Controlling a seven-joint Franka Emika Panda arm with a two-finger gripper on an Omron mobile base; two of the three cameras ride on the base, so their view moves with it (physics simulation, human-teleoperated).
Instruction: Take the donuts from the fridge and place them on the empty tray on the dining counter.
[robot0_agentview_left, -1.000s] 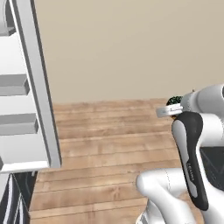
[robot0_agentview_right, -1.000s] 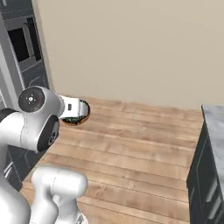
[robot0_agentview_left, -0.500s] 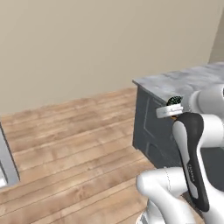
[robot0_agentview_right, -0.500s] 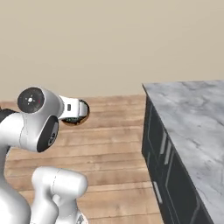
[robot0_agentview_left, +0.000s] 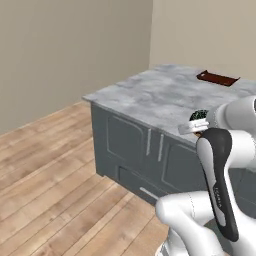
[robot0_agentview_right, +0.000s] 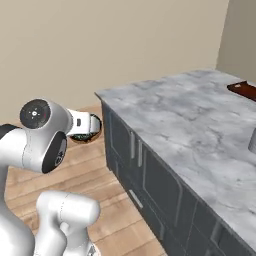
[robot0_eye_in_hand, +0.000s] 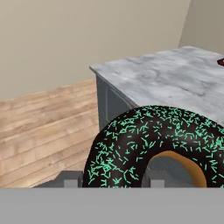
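Marble-topped dining counter (robot0_agentview_left: 150, 95) stands on wood floor (robot0_agentview_left: 55, 175), tray (robot0_agentview_left: 217, 78) at far end.

One chocolate-iced donut (robot0_eye_in_hand: 153, 146) with green sprinkles, one marble-topped dining counter (robot0_agentview_left: 165, 97), one dark reddish-brown tray (robot0_agentview_left: 217, 78) at its far end, perhaps one grey object (robot0_agentview_right: 251, 141) at the right base view's edge, cropped.

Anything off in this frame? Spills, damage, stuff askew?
Nothing stands out. The end effector holds a donut cleanly, the tray sits flat on the dining counter, and there are no spills.
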